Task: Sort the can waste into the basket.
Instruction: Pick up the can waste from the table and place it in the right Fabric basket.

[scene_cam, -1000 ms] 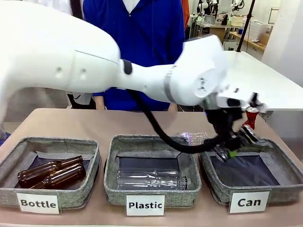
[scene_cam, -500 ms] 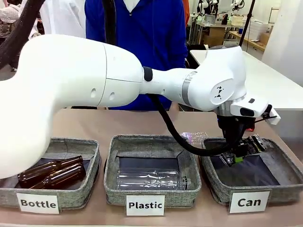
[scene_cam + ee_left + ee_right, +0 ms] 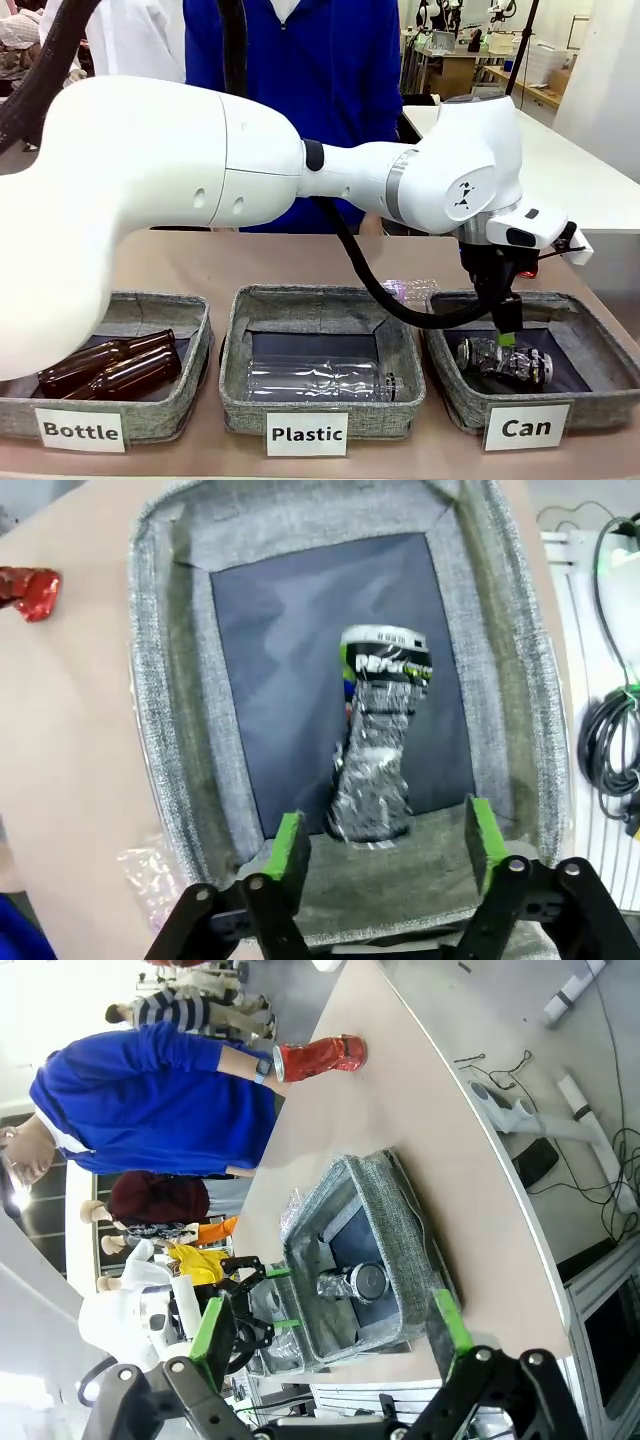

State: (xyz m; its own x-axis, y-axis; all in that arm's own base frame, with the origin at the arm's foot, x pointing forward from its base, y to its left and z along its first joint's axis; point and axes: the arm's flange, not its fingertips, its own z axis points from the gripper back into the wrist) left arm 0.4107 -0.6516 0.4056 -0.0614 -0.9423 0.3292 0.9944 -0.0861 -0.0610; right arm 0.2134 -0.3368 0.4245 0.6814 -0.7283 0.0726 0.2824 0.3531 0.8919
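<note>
Left gripper (image 3: 508,322) (image 3: 385,825) is hovering just above the basket (image 3: 604,335) (image 3: 150,700) (image 3: 402,1222) marked "Can", its green-padded jaws standing apart and gripping nothing; the black can (image 3: 503,360) (image 3: 382,750) (image 3: 350,1282) is lying on its side on the basket's dark floor, reaching from the middle toward the basket's left edge, below the spread fingers; the red can (image 3: 30,590) (image 3: 320,1057) is sitting on the table (image 3: 200,265) beyond the basket's far edge, near the person's wrist (image 3: 262,1066); the right gripper (image 3: 330,1322) is hanging well away from the basket, jaws wide and empty; a clear bottle (image 3: 320,380) is lying in the "Plastic" basket (image 3: 235,390); two brown bottles (image 3: 110,365) are lying in the "Bottle" basket (image 3: 195,385).
</note>
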